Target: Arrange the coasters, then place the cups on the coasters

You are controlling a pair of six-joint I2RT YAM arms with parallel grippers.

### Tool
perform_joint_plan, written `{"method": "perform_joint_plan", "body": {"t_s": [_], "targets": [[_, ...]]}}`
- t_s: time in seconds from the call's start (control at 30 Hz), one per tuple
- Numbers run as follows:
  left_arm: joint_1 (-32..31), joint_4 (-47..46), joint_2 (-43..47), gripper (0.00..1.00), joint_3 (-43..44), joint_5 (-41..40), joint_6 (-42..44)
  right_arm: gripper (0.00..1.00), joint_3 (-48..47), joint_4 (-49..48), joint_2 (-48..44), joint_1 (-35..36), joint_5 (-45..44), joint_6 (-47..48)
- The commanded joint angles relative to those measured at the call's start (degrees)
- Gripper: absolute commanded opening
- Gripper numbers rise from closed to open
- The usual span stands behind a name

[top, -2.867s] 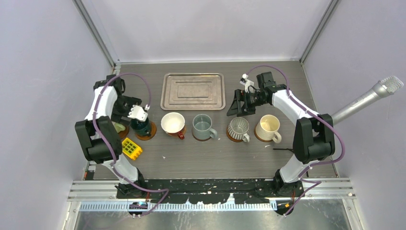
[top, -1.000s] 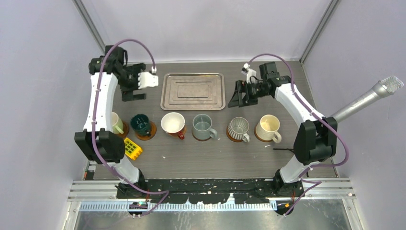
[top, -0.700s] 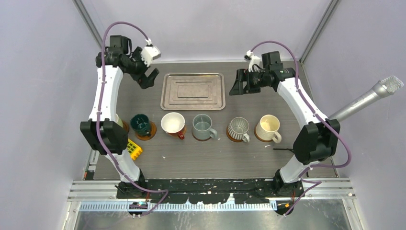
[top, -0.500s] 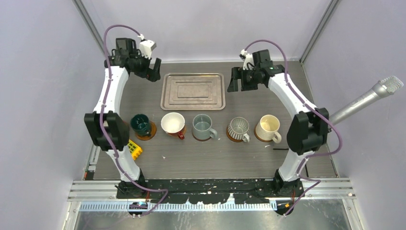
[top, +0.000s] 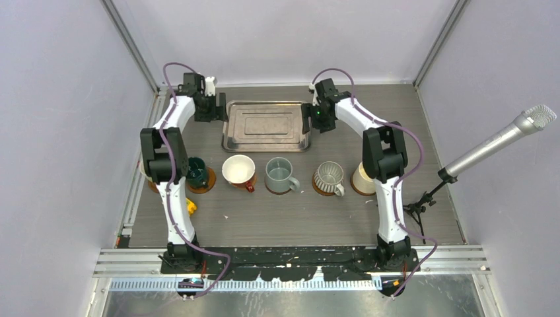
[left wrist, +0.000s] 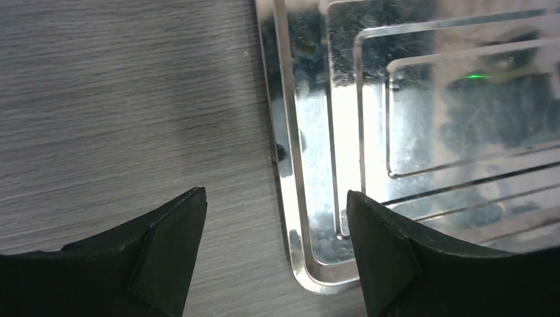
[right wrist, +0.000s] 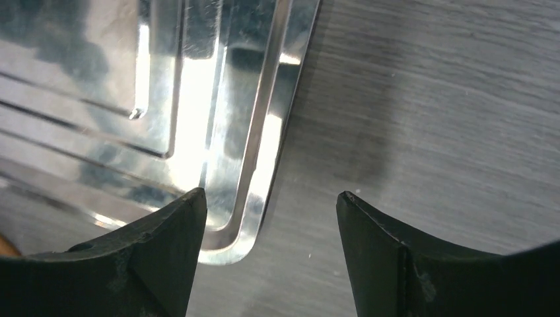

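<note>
- yellow grid block (top: 190,209): lay near left, half hidden behind the left arm; judged no part of the task.
- dark green cup (top: 194,172): stood upright on a brown coaster (top: 209,180), second cup from the left in the row across mid-table. Sixth, pale cup partly visible left of it, with the left arm in front of that spot.
- left gripper (top: 218,112): hung low at far left, jaws spread wide and holding nothing. Straddled the left rim of the silver tray (left wrist: 290,165) in the wrist view, one finger over bare table and one over metal. Judged lined up to pinch that rim.
- white cup (top: 238,169): red outside, upright on its coaster, handle toward near right.
- silver tray, own entry: lay flat and bare on the far side of the row. Flanked by a gripper at each short end, judged so that both ends could be lifted level.
- grey-blue cup (top: 280,175): upright on a coaster, mid-row, handle to the right.
- right gripper (top: 309,121): jaws wide, nothing held. Straddled the tray's right rim by its near corner, mirroring the left.
- ribbed cup (top: 328,177): upright on a coaster, well apart from both grippers.
- cream cup (top: 362,178): right end of the row, partly behind the right arm. Seated on a coaster, going by the brown edge showing.
- microphone (top: 502,140): slanted on its stand at far right, clear of the work.
- row as a whole: judged finished for every cup in view.
</note>
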State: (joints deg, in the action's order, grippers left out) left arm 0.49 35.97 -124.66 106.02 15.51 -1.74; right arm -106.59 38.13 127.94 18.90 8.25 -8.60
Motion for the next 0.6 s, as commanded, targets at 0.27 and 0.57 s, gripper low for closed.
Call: {"method": "perform_joint_plan", "body": {"t_s": [0.27,0.57], "targets": [[-5.2,-2.3,-6.0,0.60,2.4,-4.2,-1.3,0.62,-8.3,0.0,7.3,-0.1,-4.3,-1.7],[-9.0,-4.3,-3.5,0.45,-4.1,-3.1,-1.6,0.47,-1.6,0.3,3.4,-0.5,-5.5,0.8]]}}
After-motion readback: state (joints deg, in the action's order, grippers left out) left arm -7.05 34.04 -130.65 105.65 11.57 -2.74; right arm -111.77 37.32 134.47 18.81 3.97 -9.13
